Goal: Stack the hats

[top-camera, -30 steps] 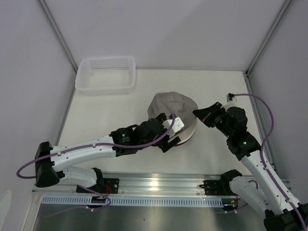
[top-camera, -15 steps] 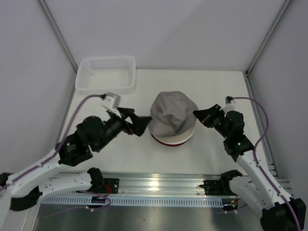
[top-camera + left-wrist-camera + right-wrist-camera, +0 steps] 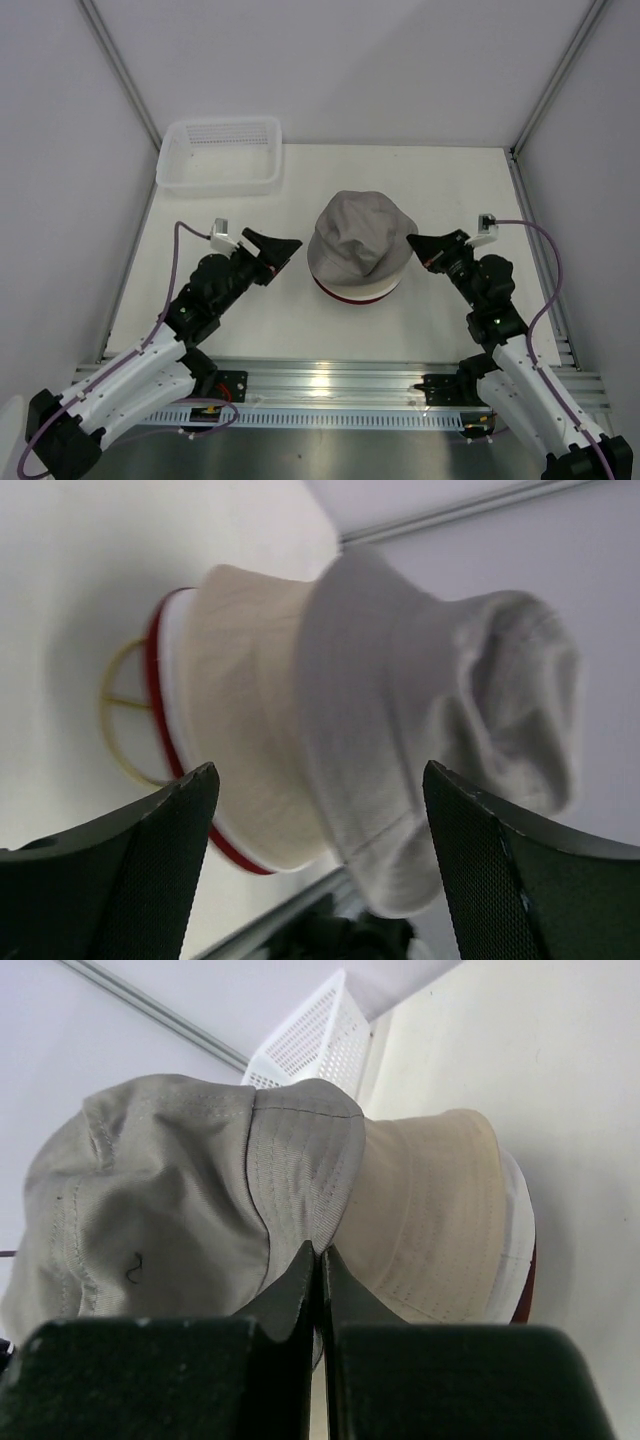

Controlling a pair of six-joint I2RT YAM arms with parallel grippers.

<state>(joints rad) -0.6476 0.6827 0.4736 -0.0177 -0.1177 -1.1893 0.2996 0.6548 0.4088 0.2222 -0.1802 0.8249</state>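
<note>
The hats sit in one stack mid-table. The grey hat (image 3: 358, 232) is on top, with the white brim (image 3: 375, 288) and the dark red brim (image 3: 350, 296) showing at the bottom. The left wrist view shows grey (image 3: 440, 710) over beige (image 3: 240, 700), white (image 3: 172, 670) and dark red (image 3: 150, 670). My left gripper (image 3: 285, 252) is open and empty just left of the stack, facing it (image 3: 318, 770). My right gripper (image 3: 411, 240) is shut, its tips (image 3: 320, 1252) right at the grey hat's brim (image 3: 300, 1160) beside the beige hat (image 3: 430, 1210); nothing shows between the jaws.
A white mesh basket (image 3: 220, 155) stands at the back left of the table, also in the right wrist view (image 3: 320, 1045). A thin yellow ring (image 3: 125, 715) shows at the base of the stack. A metal rail (image 3: 330, 385) runs along the near edge.
My left arm has pulled back from the stack to the left and stands open and clear of it. The grey hat stays on top. My right gripper shifted slightly.
</note>
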